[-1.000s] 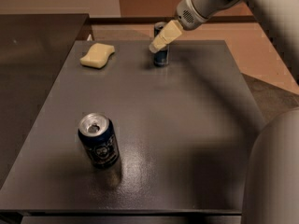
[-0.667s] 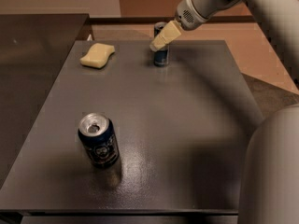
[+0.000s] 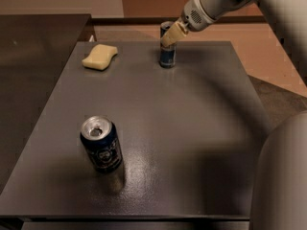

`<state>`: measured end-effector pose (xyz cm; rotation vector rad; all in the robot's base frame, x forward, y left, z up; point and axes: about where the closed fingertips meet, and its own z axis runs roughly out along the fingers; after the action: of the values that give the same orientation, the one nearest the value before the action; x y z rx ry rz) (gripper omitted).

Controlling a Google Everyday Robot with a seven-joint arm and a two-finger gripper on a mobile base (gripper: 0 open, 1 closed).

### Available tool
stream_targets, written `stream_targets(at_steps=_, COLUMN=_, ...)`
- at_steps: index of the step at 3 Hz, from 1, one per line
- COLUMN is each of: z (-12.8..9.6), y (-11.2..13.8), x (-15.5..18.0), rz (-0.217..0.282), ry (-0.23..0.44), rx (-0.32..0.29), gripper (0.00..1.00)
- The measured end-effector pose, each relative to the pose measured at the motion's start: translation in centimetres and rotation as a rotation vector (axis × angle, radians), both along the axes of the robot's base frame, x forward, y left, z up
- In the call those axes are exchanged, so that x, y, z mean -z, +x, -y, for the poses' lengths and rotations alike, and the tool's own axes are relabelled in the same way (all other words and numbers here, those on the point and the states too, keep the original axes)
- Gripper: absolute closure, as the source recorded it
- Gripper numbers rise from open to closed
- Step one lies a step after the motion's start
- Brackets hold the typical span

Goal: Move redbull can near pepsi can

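Observation:
The redbull can point(image 3: 167, 57), slim and blue and silver, stands upright at the far edge of the dark table point(image 3: 192, 119). My gripper point(image 3: 171, 33) reaches in from the upper right and sits at the can's upper half, covering part of it. The pepsi can point(image 3: 101, 146), stout and dark navy with a silver top, stands upright at the near left of the table, far from the redbull can.
A yellow sponge point(image 3: 99, 56) lies at the far left of the table. A dark counter point(image 3: 33, 56) adjoins the table's left side. My own pale body point(image 3: 283, 176) fills the lower right corner.

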<state>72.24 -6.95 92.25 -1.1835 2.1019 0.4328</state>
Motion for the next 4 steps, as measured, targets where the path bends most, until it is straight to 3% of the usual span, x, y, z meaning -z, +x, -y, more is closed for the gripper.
stream_targets(at_steps=1, z=-0.2, y=-1.9, x=-0.8, rz=0.003, ry=0.031, rx=-0.059, gripper=0.88)
stream_targets(at_steps=2, z=-0.2, y=-5.3, x=-2.1, rz=0.011, ry=0.055, rx=-0.159, gripper=1.0)
stream_targets(at_steps=4, z=-0.8, y=-13.7, x=-3.5, rz=0.007, ry=0.043, rx=-0.396, gripper=1.0)
